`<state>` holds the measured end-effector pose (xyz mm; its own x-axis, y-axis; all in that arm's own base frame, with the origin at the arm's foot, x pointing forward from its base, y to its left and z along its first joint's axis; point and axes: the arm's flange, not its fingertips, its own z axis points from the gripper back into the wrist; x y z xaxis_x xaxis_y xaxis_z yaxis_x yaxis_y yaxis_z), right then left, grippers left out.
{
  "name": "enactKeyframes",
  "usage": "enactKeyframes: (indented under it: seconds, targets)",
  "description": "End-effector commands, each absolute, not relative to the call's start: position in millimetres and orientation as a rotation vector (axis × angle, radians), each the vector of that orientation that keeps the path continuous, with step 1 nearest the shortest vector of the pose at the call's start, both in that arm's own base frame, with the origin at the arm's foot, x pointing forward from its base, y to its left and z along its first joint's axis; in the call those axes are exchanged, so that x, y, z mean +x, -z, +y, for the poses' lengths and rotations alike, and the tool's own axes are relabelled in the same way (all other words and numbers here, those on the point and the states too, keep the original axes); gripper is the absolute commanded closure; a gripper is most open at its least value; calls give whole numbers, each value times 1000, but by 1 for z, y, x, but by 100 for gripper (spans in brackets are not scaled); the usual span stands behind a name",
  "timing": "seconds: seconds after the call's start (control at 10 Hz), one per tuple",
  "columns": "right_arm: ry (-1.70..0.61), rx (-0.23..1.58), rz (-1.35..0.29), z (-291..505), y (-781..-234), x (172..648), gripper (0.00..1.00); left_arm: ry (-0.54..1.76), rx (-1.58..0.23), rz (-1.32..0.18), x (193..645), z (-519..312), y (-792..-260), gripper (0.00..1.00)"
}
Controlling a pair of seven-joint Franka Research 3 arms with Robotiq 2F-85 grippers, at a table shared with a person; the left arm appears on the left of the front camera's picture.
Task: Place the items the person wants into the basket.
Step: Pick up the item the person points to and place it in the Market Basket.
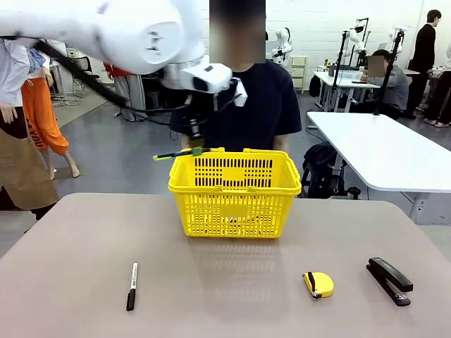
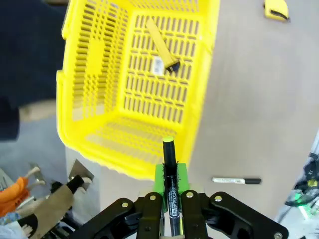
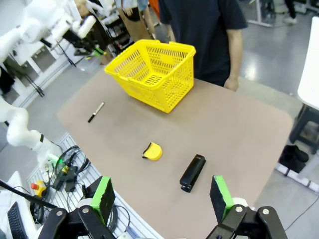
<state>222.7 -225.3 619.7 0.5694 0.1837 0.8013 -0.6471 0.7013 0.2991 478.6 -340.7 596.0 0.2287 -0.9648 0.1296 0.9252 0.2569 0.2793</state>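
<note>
A thin black pen with a yellow-green end is pinched between the green pads of the left gripper. It is held level just above the left corner of the far rim of a yellow plastic lattice-sided shopping basket, at the centre of the front view. A yellow-and-black utility knife lies on the basket floor, at the top of the left wrist view. A black-and-white marker lies lower left on the brown table, well apart from the basket. A yellow tape measure and a black stapler sit lower right. A person in a black T-shirt stands behind the basket. The right gripper hangs with its fingers spread wide and empty at the bottom of the right wrist view.
</note>
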Motion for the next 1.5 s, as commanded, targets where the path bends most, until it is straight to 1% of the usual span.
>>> enactKeyframes:
  seconds: [0.0,0.1,0.4,0.8,0.9,1.1,1.4]
  targets:
    - [-537,653,-861,-225,-621,225,0,1350,179,-257,519,-375,-612,100]
    - [-537,653,-861,-225,-621,225,0,1381,161,-238,533,-388,-609,100]
    - [-537,653,-861,-225,-621,225,0,1353,140,-268,527,-384,-592,100]
    - [-537,653,-861,-225,-621,225,0,1353,140,-268,527,-384,-592,100]
    - [-537,653,-861,-225,-621,225,0,1355,130,-265,531,-388,-590,89]
    - [-537,653,-861,-225,-621,225,0,1381,122,-331,542,-379,-563,89]
    - [-537,653,-861,-225,-621,225,0,1460,129,-339,569,-393,-537,89]
